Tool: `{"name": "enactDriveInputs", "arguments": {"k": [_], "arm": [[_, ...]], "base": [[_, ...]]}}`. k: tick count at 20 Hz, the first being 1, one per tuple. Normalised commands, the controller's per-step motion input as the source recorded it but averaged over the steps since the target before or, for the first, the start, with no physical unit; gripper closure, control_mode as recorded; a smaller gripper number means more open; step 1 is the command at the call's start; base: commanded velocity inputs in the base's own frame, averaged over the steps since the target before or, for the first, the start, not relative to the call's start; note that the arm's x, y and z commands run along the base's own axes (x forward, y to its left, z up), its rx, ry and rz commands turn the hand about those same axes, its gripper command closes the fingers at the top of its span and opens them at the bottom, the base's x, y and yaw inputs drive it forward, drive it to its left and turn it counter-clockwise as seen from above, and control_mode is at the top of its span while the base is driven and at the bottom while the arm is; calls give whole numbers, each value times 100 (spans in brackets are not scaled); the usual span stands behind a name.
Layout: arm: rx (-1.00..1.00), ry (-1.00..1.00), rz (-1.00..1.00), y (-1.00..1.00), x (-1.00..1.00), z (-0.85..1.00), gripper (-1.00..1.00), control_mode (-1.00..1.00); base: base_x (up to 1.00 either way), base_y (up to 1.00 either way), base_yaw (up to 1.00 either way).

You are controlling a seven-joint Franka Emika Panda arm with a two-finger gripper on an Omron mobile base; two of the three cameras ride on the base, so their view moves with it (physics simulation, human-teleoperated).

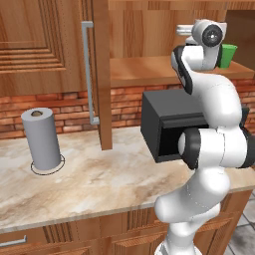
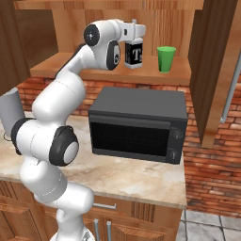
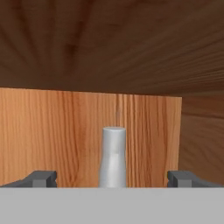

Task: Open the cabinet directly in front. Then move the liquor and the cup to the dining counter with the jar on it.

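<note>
Cabinet (image 2: 207, 70) doors are swung open, shelf exposed above the microwave (image 2: 136, 124). Left to right on the shelf: pincer (image 3: 112, 177), bottle (image 2: 134, 54), cup (image 2: 165, 59).

Pincer is released, fingers spread wide, nothing between the pads. It sits at shelf height, aimed into the cabinet at the bottle.

Bottle stands upright, long axis vertical, neck up, centred between the 2 fingertips and just ahead of them; contact can't be judged.

Cup is upright, mouth up, to the right of the pincer and clear of the bottle.

Right base view shows the bottle's black label with the white T mark. Hand view shows the pale neck and cap (image 3: 113, 155) against the cabinet's back wall. Left base view shows the paper towel roll (image 1: 42, 139) on the worktop, far left and below the pincer, and the cup (image 1: 228, 56) beyond the arm.
</note>
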Motion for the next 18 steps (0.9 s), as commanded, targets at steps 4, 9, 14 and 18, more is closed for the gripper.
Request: {"name": "enactDriveInputs", "arguments": {"k": [4, 9, 14, 18], "arm": [[0, 0, 0, 0, 12, 0, -100, -100], [0, 0, 0, 0, 11, 0, -100, -100], [0, 0, 0, 0, 15, 0, -100, -100], [0, 0, 0, 0, 11, 0, -100, -100]], "base": [[0, 0, 0], [0, 0, 0], [0, 0, 0], [0, 0, 0]]}}
